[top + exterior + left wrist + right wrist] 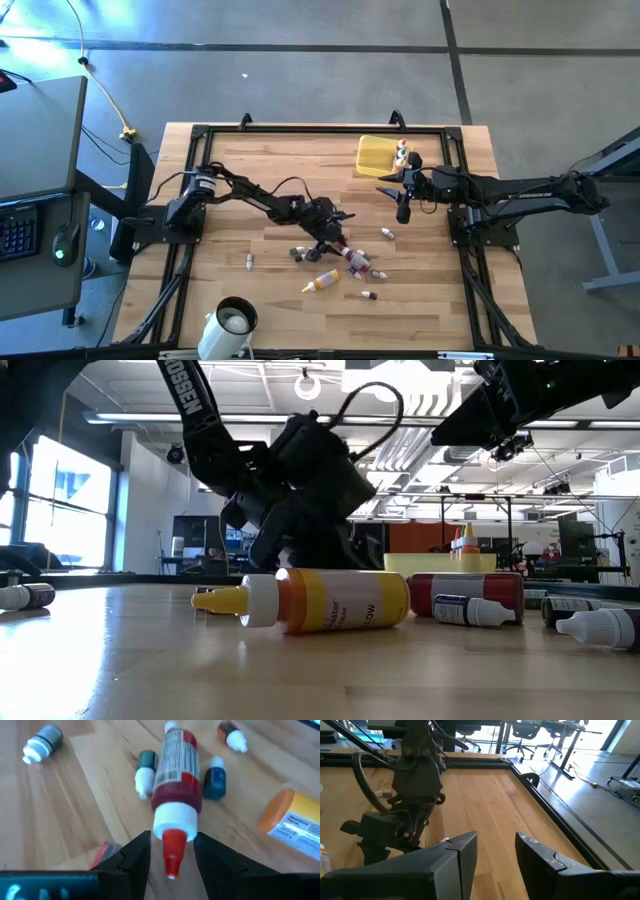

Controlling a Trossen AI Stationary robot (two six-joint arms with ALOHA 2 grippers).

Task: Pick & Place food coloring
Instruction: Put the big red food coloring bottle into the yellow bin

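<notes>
My left gripper is down at the middle of the table, its fingers set on either side of the red nozzle of a red food coloring bottle; they sit just beside the tip, and I cannot tell whether they press it, so I call them parted around the nozzle and not a firm hold. That bottle lies on its side: red body, printed white label, white collar, pointed red tip toward my wrist camera. Two smaller vials lie against its flanks, a dark green one with a white cap and a dark blue one with a white cap. Beyond them lie a small dark vial with a white cap, a grey vial with a white cap off on its own, and a larger yellow bottle with an orange shoulder. From table height that yellow bottle lies flat with its white collar and yellow tip pointing left. From above, the loose bottles are scattered around the table's middle, one small vial well apart to the left. My right gripper hangs in the air with its fingers apart and nothing between them, near the yellow tray, where a few bottles stand upright. A white mug sits at the front edge.
</notes>
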